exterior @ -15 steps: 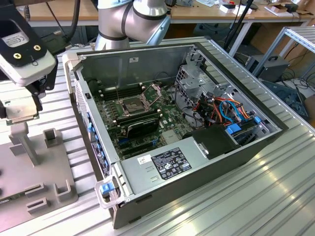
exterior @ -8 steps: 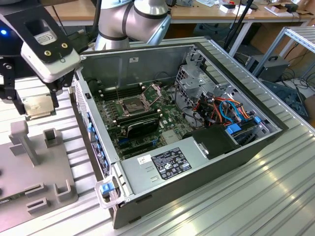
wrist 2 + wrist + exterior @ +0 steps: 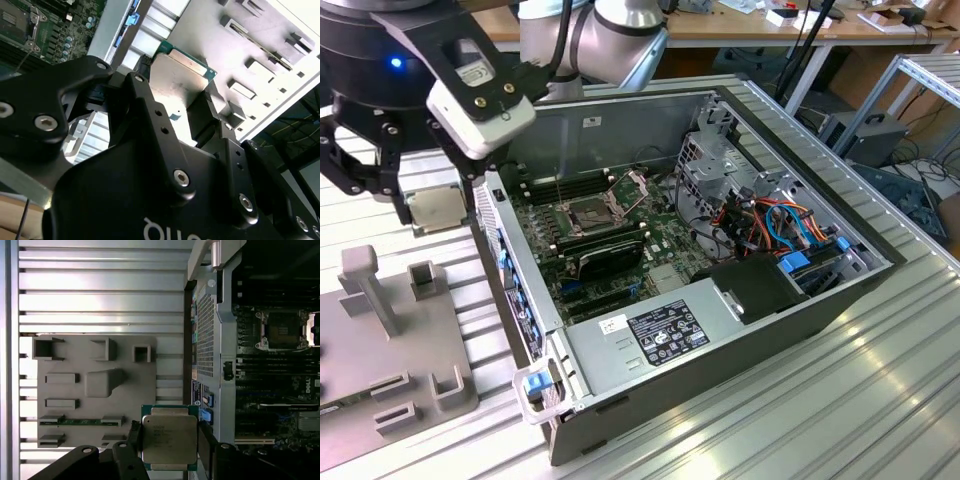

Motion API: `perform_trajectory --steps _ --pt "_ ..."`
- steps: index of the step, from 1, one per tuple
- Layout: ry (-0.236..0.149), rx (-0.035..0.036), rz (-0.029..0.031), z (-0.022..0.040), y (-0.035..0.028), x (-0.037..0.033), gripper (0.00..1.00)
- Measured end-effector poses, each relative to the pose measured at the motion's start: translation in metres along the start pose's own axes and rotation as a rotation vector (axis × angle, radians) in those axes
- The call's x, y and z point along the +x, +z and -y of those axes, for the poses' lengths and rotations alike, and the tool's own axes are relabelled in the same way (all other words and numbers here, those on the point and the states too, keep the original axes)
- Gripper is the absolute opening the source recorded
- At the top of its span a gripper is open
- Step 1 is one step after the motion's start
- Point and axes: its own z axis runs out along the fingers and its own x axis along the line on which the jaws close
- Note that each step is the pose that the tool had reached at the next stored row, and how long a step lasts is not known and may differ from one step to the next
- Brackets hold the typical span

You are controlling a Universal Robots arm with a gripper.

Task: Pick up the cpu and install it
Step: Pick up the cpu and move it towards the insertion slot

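My gripper [image 3: 430, 200] is shut on the cpu [image 3: 437, 210], a small flat square chip with a silver-grey metal top. I hold it in the air at the exterior view's left, above the slatted table and just outside the open computer case [image 3: 620, 118]. In both wrist views the cpu [image 3: 169, 438] [image 3: 176, 75] sits level between the two black fingers [image 3: 205, 440]. The dark square socket [image 3: 588, 212] with its raised metal frame lies on the motherboard inside the case, to the right of the cpu in the exterior view. The socket [image 3: 281, 330] looks open.
A grey fixture plate [image 3: 390, 335] with raised blocks and slots lies on the table under the gripper, left of the case. Inside the case are a black oblong card [image 3: 610, 262], a power supply [image 3: 655, 335], drive cages and cable bundles [image 3: 775, 225]. The case wall stands between cpu and socket.
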Motion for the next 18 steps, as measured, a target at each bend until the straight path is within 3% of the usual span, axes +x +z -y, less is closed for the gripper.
perform_trajectory --steps 8,12,18 --pt "0.0 -0.0001 0.0 0.0 0.0004 -0.0264 0.54" --pt "0.0 0.0 0.0 0.0 0.0005 -0.0433 0.54" --pt "0.0 0.0 0.0 0.0 0.0008 -0.0613 0.54"
